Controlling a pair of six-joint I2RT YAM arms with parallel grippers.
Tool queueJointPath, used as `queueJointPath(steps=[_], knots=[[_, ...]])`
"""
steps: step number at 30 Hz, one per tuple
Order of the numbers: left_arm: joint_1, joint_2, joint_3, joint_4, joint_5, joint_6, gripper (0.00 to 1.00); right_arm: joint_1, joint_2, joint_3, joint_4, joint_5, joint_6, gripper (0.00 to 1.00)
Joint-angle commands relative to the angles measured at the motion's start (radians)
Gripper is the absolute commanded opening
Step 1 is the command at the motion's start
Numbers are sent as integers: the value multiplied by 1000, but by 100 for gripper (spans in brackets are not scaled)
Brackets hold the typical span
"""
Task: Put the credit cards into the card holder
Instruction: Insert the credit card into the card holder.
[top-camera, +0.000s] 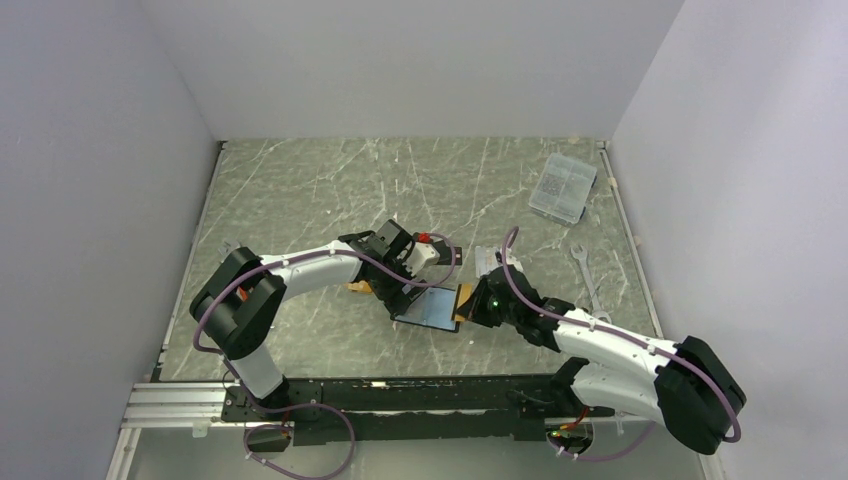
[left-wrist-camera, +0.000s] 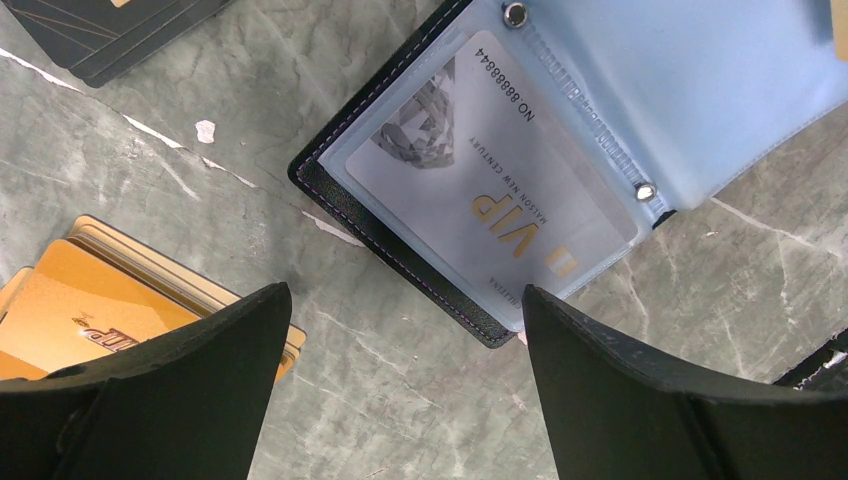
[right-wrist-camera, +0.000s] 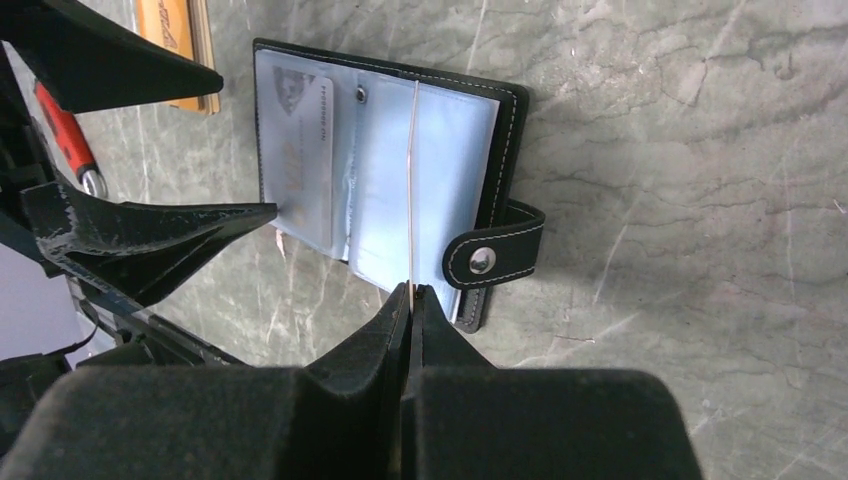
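Observation:
The card holder (top-camera: 432, 308) lies open on the table, blue lining up, snap tab (right-wrist-camera: 495, 255) to one side. A silver-grey card (left-wrist-camera: 490, 190) sits in its clear pocket. My right gripper (right-wrist-camera: 412, 290) is shut on an orange-gold card (right-wrist-camera: 410, 180), seen edge-on and standing over the holder's middle leaves; in the top view that card (top-camera: 463, 300) is at the holder's right edge. My left gripper (left-wrist-camera: 400, 295) is open and empty, one fingertip (right-wrist-camera: 265, 210) at the holder's edge. More orange-gold cards (left-wrist-camera: 110, 290) and black cards (left-wrist-camera: 110, 30) lie beside the holder.
A clear plastic box (top-camera: 562, 187) stands at the back right. A wrench (top-camera: 588, 275) lies behind the right arm. A red-handled tool (right-wrist-camera: 60, 130) lies by the left gripper. Walls close the table on three sides.

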Motion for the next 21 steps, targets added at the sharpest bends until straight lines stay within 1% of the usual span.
queueJointPath(steps=[1, 4, 7, 10, 21], knots=[[1, -34, -6, 22, 2, -6, 92, 2, -1, 47, 38, -1, 6, 0], [1, -32, -7, 21, 0, -6, 92, 2, 2, 35, 22, 10, 4, 0], [1, -31, -9, 19, -3, -6, 92, 4, -5, 39, -44, 59, -24, 0], [2, -30, -9, 20, -3, -5, 92, 3, -24, 29, -67, 80, -35, 0], [1, -29, -6, 17, -4, -5, 91, 4, 18, -1, 25, 41, -12, 0]])
